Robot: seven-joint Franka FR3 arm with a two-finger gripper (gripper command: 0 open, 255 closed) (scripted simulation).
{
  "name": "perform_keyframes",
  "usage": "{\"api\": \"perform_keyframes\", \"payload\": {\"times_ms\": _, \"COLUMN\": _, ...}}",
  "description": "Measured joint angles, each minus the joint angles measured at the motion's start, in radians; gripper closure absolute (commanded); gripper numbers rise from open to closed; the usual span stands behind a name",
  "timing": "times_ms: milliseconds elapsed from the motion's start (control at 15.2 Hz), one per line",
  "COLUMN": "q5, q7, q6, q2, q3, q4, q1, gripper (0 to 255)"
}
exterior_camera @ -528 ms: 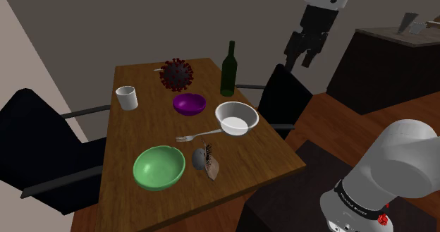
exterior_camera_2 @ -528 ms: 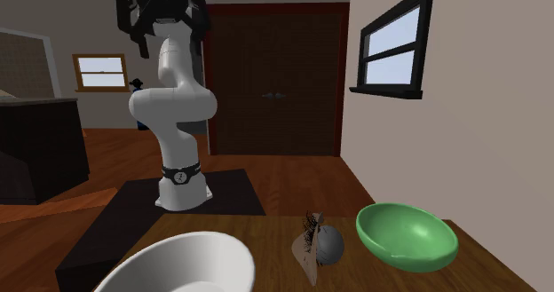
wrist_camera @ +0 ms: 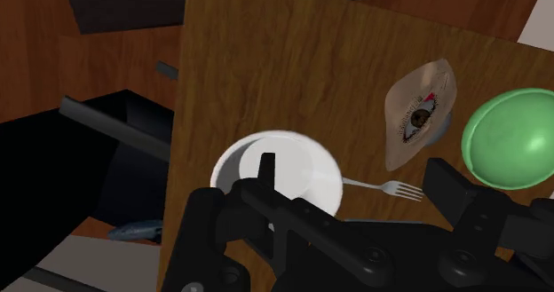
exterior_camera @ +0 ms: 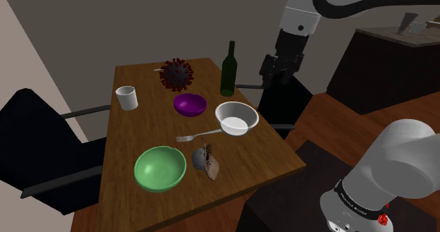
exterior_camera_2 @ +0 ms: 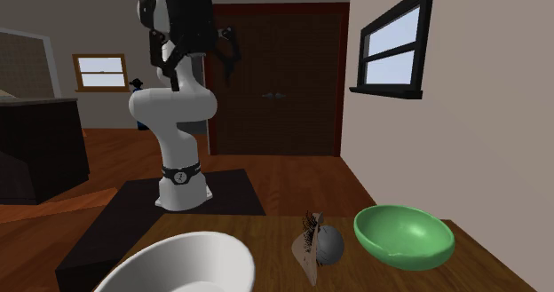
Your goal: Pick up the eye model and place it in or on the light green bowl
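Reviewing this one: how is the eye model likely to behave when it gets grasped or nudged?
The eye model shows a grey ball behind a flat, leaf-shaped face, so it will probably rock or roll if nudged. Its uneven shape may twist in a grasp.

Eye model (exterior_camera: 205,160): grey ball with a beige lid flap, dark lashes, brown iris facing up. Lies on wooden table (exterior_camera: 141,128), just beside light green bowl (exterior_camera: 160,168). Bowl upright.

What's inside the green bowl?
Nothing that I can see: the green bowl is bare inside, right to its bottom. The eye model lies beside it on the table, not in it. Nothing covers the bowl.
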Motion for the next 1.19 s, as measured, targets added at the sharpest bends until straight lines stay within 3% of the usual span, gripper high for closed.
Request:
{"api": "perform_keyframes", "payload": {"times_ms": 726, "q5": 0.060, "q7": 0.196, "q6": 0.331, "q2": 0.282, "q3": 0.171, "q4": -0.035, "q1": 0.018, "gripper": 0}}
{"api": "perform_keyframes", "payload": {"times_ms": 1188, "q5": 0.018, "q7": 0.351, "q6": 0.520, "q2": 0.523, "q3": 0.268, "q4": 0.023, "q1": 0.016, "gripper": 0}}
